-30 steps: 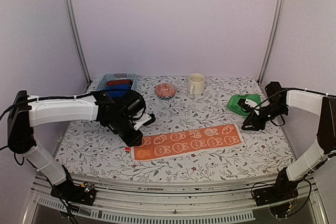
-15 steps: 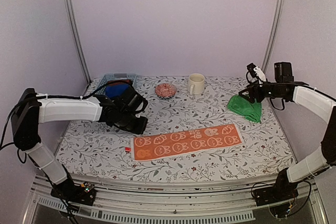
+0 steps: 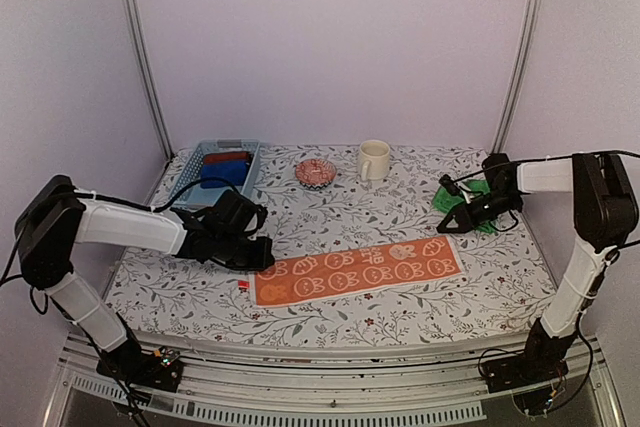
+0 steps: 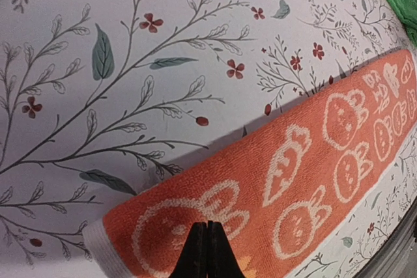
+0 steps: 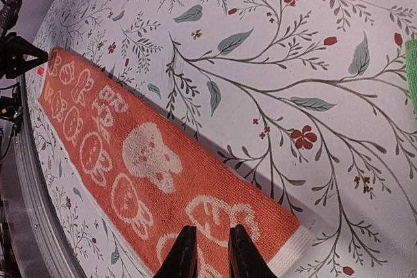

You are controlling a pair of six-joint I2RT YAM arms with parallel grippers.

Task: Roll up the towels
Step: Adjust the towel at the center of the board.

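Left claw (image 4: 207, 252) shut, tips at end of long orange rabbit-print cloth towel (image 4: 313, 161) just beneath. Right claw (image 5: 210, 252) narrowly parted above opposite end, empty. Likely risk: closed tips skid, towel bunches crooked.

You are working in a lab test cell dressed up as a home table. Plain pale walls (image 3: 330, 47) close you in on three sides, joined by bare aluminium posts (image 3: 140, 47). A metal rail (image 3: 320, 387) with loose cables runs along the near edge, where your left arm (image 3: 120, 227) and right arm (image 3: 560, 175) are bolted. The homely part is only props: a floral table cover (image 3: 400, 197), a cream mug (image 3: 373, 159), a small patterned bowl (image 3: 315, 172), a blue plastic basket (image 3: 215, 150) and an orange printed towel (image 3: 355, 269).
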